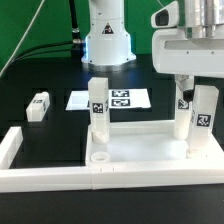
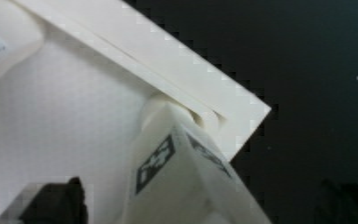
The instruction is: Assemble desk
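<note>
Gripper (image 2: 202, 200) gapes astride leg (image 2: 197, 180) bearing black-and-white tag (image 2: 155, 165).

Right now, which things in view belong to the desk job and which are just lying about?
Job:
white plastic tray-like tabletop; upright white square-post leg, exterior view's left; upright white tagged leg, exterior view's right; loose white tagged leg lying flat.

Lying about:
thin flat white marker board; long white border frame.

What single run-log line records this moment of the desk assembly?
gripper: open, astride upright leg | leg: at tabletop corner | spare leg: lying loose on table
</note>
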